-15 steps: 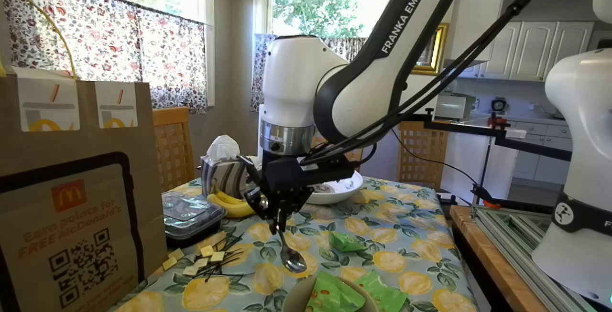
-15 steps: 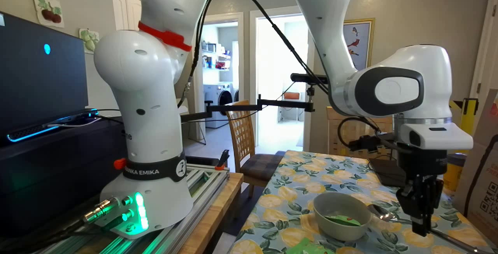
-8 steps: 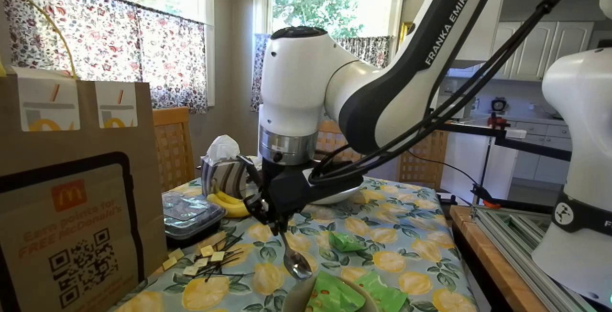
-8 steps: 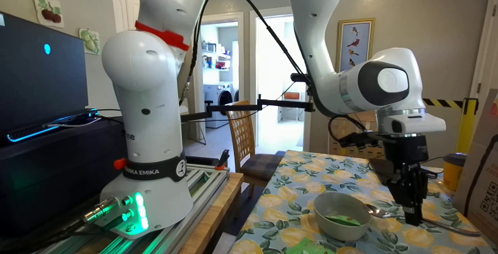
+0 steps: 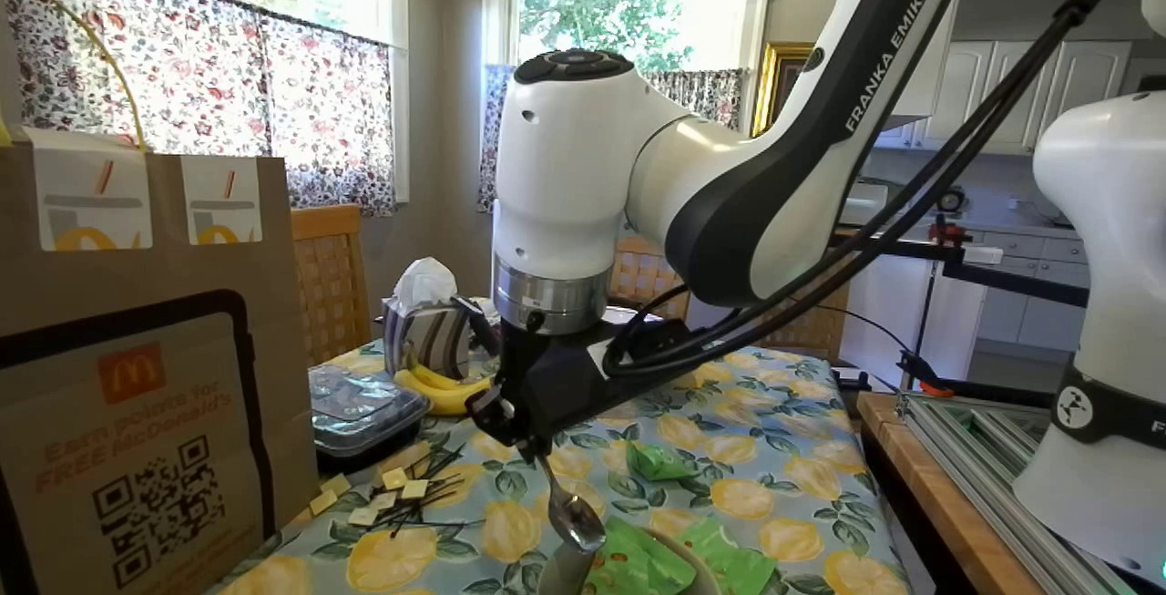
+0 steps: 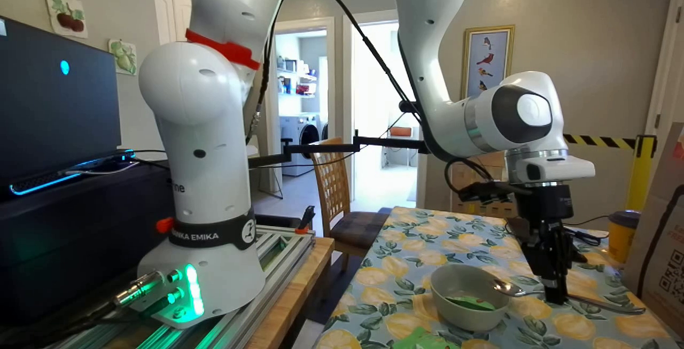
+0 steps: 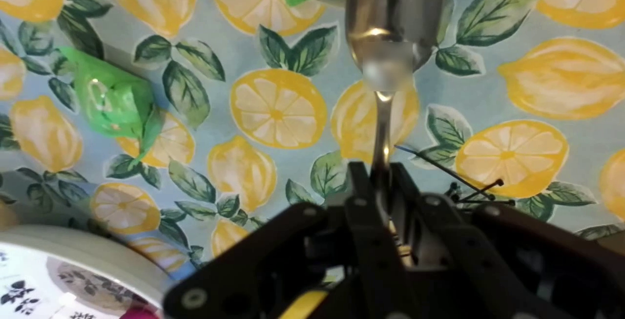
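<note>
My gripper is shut on the handle of a metal spoon, whose bowl end points away from the fingers. In both exterior views the gripper holds the spoon above the table. The spoon's bowl end overlaps the near rim of a grey-green bowl in both exterior views; I cannot tell whether they touch. A green packet lies in the bowl. Other green packets lie on the lemon-print tablecloth.
Thin black sticks with pale tags, a lidded plastic box, bananas, a tissue box and a large paper bag stand about the table. A white bowl sits behind the gripper. A yellow cup stands by the bag.
The gripper has moved toward the grey-green bowl, carrying the spoon. The spoon's bowl end has gone from beside the bowl to overlapping its rim in view. The packets have not moved.
</note>
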`<state>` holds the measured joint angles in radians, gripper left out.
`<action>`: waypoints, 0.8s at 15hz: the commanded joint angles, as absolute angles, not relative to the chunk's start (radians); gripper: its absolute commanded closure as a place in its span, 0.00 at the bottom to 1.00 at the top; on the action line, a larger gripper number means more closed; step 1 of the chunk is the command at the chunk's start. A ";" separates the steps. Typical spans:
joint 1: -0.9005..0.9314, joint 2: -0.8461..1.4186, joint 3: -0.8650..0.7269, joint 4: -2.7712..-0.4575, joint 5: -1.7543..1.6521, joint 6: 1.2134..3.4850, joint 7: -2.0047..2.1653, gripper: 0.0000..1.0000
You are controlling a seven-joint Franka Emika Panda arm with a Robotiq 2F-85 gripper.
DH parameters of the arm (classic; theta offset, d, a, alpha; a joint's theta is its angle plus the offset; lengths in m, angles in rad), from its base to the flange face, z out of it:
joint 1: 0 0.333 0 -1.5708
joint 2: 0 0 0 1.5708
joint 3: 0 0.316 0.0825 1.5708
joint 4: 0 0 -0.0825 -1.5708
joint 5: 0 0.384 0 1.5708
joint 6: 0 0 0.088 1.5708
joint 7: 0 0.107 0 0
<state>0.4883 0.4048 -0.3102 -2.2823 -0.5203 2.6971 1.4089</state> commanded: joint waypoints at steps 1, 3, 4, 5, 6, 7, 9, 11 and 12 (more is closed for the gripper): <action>0.446 0.400 -0.272 -2.278 -0.548 2.688 1.426 0.86; 0.475 0.411 -0.297 -2.270 -0.589 2.684 1.481 0.96; 0.482 0.417 -0.298 -2.265 -0.615 2.677 1.492 0.96; 0.470 0.416 -0.285 -2.267 -0.630 2.679 1.493 0.96; 0.466 0.415 -0.282 -2.269 -0.650 2.680 1.511 0.96; 0.468 0.415 -0.283 -2.269 -0.675 2.681 1.535 0.96; 0.463 0.410 -0.276 -2.272 -0.715 2.679 1.576 0.96; 0.461 0.405 -0.270 -2.277 -0.759 2.681 1.630 0.96; 0.465 0.405 -0.270 -2.278 -0.787 2.684 1.670 0.96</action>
<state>0.4792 0.4095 -0.2928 -2.2808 -0.7089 2.6918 1.5627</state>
